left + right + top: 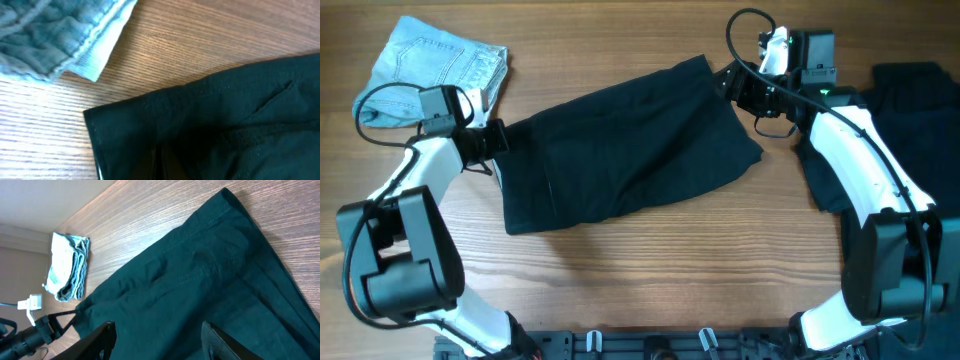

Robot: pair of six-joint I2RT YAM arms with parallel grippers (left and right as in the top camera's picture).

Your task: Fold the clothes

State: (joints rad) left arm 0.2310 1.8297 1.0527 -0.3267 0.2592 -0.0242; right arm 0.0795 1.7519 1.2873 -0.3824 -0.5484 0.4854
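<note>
A black garment (630,150) lies spread across the middle of the table, running from lower left to upper right. My left gripper (498,140) is at its left corner and is shut on the fabric; in the left wrist view the black garment (225,120) fills the space round my left gripper (157,167). My right gripper (728,80) sits at the garment's upper right corner. In the right wrist view my right gripper (156,326) is open, its fingers spread over the black garment (200,280). A folded light-blue denim garment (440,60) lies at the far left.
A second black garment (920,90) lies at the right edge, partly under my right arm. The denim garment (45,40) sits close to the held corner and shows in the right wrist view as a small denim bundle (70,270). Bare wood (650,270) lies in front.
</note>
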